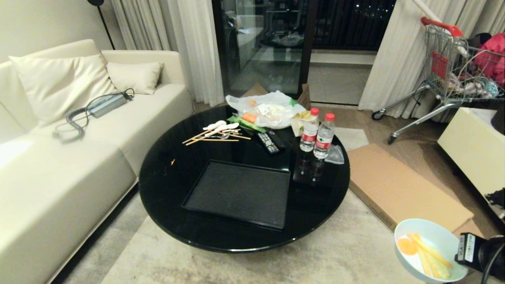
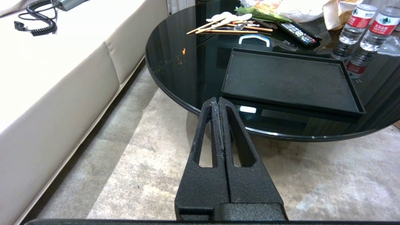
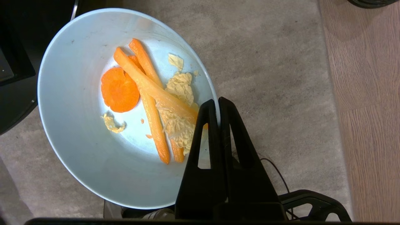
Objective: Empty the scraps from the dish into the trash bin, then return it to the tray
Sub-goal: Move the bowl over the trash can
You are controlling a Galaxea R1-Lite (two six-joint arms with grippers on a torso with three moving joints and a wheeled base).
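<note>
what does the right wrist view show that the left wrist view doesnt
Only the right wrist view shows the dish, held off the table above the carpet with the right gripper shut on its rim, and the scraps in it: a round orange slice, long strips and pale leafy bits.

Only the left wrist view shows the left gripper, jaws shut on nothing, the bare tray, chopsticks, a remote, two water bottles and the sofa.

Both show the grey carpet and some of the black table's edge.
</note>
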